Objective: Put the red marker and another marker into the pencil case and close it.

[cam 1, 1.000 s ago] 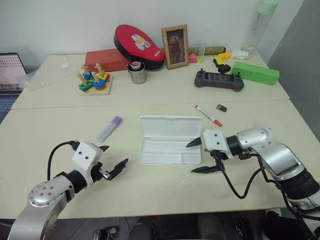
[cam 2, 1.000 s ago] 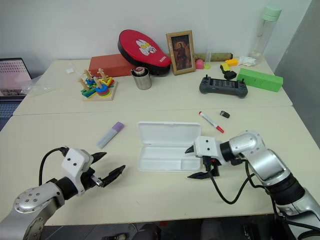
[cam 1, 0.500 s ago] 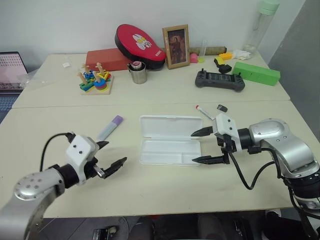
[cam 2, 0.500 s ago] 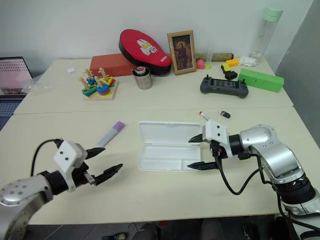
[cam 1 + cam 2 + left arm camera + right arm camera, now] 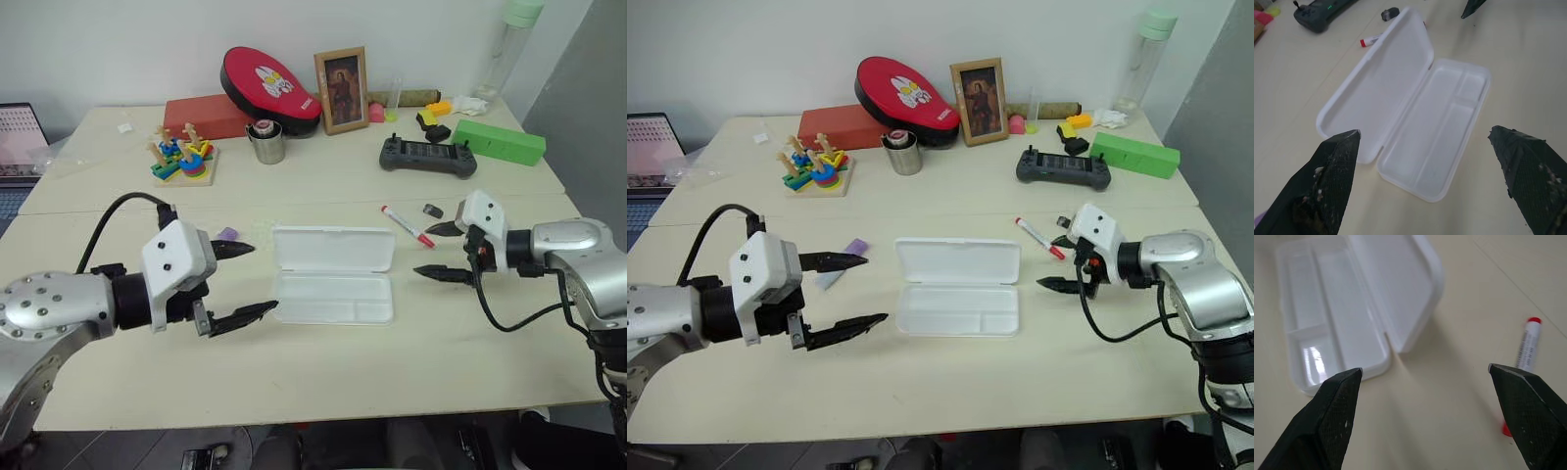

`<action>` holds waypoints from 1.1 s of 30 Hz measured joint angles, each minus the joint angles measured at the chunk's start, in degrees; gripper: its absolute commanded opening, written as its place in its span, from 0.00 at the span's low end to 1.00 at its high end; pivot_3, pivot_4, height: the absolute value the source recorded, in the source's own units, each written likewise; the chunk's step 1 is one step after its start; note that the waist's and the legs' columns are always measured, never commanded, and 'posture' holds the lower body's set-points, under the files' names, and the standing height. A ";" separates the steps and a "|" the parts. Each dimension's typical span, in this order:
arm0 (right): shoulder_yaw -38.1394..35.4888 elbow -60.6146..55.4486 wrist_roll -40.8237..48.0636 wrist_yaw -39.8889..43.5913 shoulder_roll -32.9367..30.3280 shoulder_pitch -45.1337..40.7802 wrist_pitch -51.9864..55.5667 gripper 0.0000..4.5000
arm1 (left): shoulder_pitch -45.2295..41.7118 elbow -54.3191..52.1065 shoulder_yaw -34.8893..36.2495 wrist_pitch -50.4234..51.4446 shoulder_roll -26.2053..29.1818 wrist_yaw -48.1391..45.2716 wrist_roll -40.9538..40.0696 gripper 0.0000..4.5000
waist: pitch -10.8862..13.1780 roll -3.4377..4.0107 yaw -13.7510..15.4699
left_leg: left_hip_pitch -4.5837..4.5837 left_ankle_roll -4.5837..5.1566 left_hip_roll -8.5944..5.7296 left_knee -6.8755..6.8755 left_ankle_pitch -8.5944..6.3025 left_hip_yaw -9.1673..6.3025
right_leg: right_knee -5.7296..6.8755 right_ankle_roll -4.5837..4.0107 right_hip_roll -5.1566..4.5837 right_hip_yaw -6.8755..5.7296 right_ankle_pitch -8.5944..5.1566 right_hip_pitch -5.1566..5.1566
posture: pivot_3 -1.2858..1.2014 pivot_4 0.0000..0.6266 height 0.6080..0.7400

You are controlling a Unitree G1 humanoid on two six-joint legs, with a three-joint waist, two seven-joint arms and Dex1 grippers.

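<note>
Looking across the tabletop point(image 5: 313, 382), we see the pencil case point(image 5: 333, 274) lying open and empty at the centre, lid toward twelve o'clock. Our right gripper point(image 5: 443, 251), fingers apart and empty, hovers near the red marker point(image 5: 408, 226), which lies just at its ten o'clock with its long axis running ten to four, so we judge this arm nearer. Our left gripper point(image 5: 243, 282), also spread and empty, hangs with the lavender marker point(image 5: 227, 234) near its eleven o'clock.
</note>
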 measured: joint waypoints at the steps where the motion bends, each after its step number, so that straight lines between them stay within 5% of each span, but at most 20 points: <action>1: 0.00 0.45 -0.47 -0.52 0.03 -0.43 -0.10 0.96 | -0.15 0.00 -0.21 0.04 0.12 0.12 0.06 1.00 | 0.00 0.00 -0.03 | 0.02 0.00 0.01 -0.01 0.00 0.01 | 0.01 0.00 0.00 -0.01 0.00 0.01 | 0.52 0.24 1.00; 3: 0.85 6.10 -3.88 -6.50 4.61 -4.10 -0.05 0.96 | -10.49 0.90 -5.92 0.23 0.11 3.26 2.01 1.00 | 0.16 -0.27 0.03 | -0.04 0.05 0.02 0.05 0.05 0.00 | 0.03 0.09 0.01 -0.03 0.06 -0.01 | 0.52 0.24 1.00; 6: 2.47 10.12 -6.65 -10.62 7.86 -5.24 -0.56 0.96 | -13.86 1.46 -8.43 0.14 0.70 5.09 4.25 1.00 | 0.16 -0.26 0.00 | 0.06 0.07 0.00 0.05 0.07 0.04 | 0.00 0.02 0.00 0.01 0.12 0.09 | 0.52 0.24 1.00; 29: 1.30 33.61 -10.29 -17.59 17.65 -12.74 -3.92 0.96 | -12.79 3.51 -11.10 0.89 -1.27 6.76 7.18 1.00 | 0.19 -0.21 -1.65 | -0.71 0.06 0.00 0.21 0.08 0.03 | 0.11 -0.02 -0.01 -0.04 0.13 -0.64 | 0.52 0.24 1.00; 33: 0.15 35.08 -9.43 -18.32 18.64 -13.64 -2.54 0.75 | -11.95 3.50 -10.84 0.88 -1.14 6.24 7.18 1.00 | 0.19 -0.20 -1.66 | -0.72 0.06 0.00 0.27 0.08 0.03 | 0.16 -0.03 -0.01 -0.04 0.13 -0.64 | 0.52 0.24 1.00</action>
